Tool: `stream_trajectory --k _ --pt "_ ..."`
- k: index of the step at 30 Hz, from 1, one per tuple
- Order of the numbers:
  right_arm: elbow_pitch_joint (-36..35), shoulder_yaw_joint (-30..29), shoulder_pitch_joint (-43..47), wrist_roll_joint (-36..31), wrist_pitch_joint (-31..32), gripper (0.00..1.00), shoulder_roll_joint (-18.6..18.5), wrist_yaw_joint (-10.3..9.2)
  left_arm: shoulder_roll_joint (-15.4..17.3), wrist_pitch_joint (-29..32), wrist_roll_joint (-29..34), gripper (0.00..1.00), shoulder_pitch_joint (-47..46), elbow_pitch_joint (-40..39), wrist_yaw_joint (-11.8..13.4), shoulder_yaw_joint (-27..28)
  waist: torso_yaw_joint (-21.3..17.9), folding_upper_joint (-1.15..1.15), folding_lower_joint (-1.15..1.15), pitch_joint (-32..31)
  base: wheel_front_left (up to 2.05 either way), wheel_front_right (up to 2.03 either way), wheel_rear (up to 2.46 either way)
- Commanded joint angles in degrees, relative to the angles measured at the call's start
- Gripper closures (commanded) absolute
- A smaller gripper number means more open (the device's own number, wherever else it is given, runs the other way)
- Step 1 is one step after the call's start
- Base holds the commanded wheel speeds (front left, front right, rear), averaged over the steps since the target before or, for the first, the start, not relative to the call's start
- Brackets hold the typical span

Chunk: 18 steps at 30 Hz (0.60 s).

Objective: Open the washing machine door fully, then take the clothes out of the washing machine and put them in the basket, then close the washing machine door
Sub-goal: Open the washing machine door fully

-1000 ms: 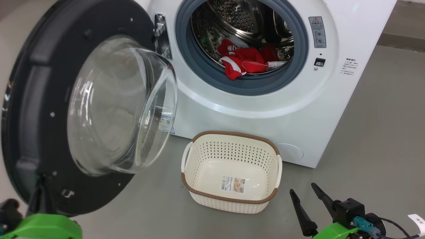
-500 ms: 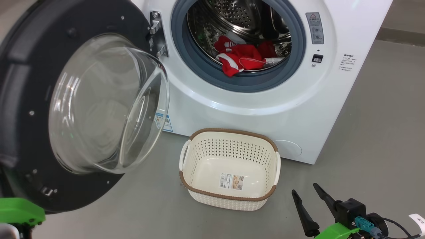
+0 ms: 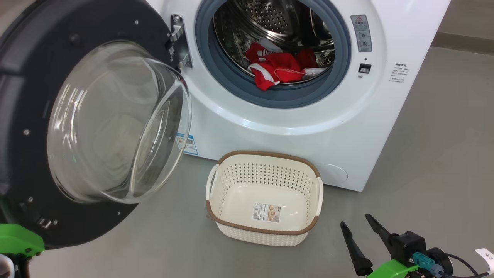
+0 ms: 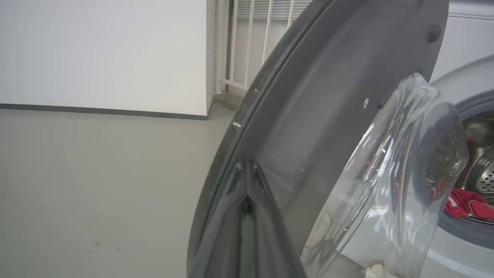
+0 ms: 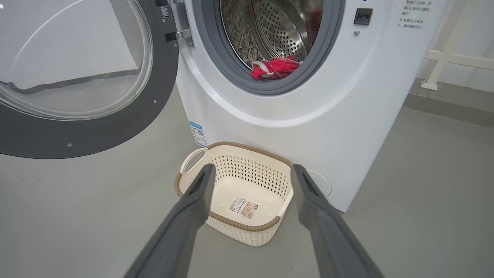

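washing machine door (image 3: 23, 77) open at left, inner side facing right, left end effector (image 4: 247, 200) closed, right end effector (image 5: 252, 170) wide

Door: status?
Left gripper shut, at door rim; right gripper open. Door wide open; clothes in washer, basket empty. Nothing blocking opening.

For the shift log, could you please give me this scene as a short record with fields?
door: open, swung to the left of the washer
clothes: red, lying in the drum
basket: on the floor before the washer, holding just a label
left gripper: shut, at the door's rim; contact unclear
right gripper: open, empty, low to the right of the basket
progress: door open, clothes not yet moved
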Motion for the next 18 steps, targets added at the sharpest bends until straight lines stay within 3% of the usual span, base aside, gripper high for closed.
stream_trajectory --k 1,18 --pt "-1.0 1.1 -1.7 -0.2 -0.8 0.0 -0.6 0.37 3.4 -0.7 -0.2 1.0 -2.9 -0.3 0.1 2.5 -0.1 0.0 0.0 -0.3 0.0 0.0 0.0" --pt "-0.1 1.7 -2.1 0.3 -0.8 0.0 -0.2 0.37 5.0 -1.1 -1.3 1.0 -3.8 4.4 -0.8 2.7 -1.0 0.0 0.0 -1.3 0.0 0.0 0.0"
